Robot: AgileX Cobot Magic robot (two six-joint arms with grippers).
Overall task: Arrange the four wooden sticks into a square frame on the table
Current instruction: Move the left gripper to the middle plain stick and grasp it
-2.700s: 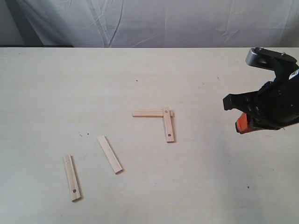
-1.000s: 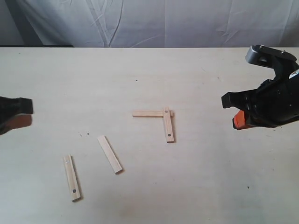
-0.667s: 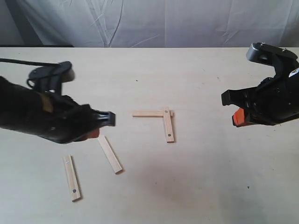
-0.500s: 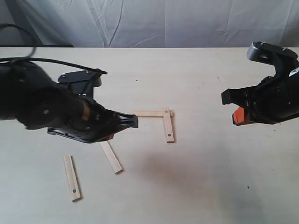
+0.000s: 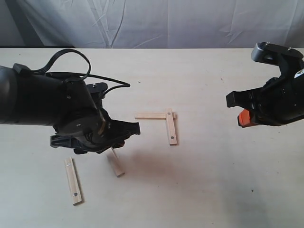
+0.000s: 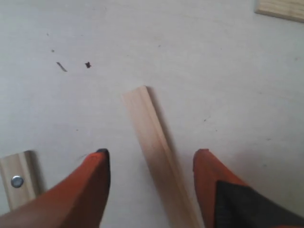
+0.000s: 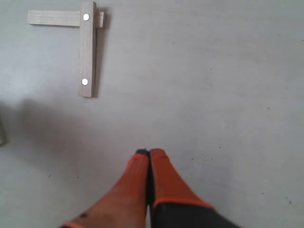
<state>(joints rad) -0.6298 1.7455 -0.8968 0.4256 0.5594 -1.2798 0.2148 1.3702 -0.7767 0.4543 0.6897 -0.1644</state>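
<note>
Straddling a short, flat, plain strip of pale wood [image 6: 153, 142], the left tool [image 6: 151, 156] stands spread wide. Its orange fingers [image 6: 92, 185] sit one on either side of the strip, with bare surface showing in both gaps, so it grips nothing. Whether the fingertips reach the large pale cream wood-grain worktop [image 5: 199, 190] I cannot tell. Near this strip, lower and to the left in the exterior view, lies a second short pale wood strip with a small hole near each end [image 5: 73, 181], apart from the first. Towards the middle of the worktop, two more strips form an L: a pale holed strip [image 7: 87, 47] lies across one end of a pale plain strip [image 7: 52, 18], whose tip juts slightly past it. The right tool [image 7: 149, 154] hangs well to the right of that L, its orange fingers pressed together and empty. Only that one corner of a square is laid.
</note>
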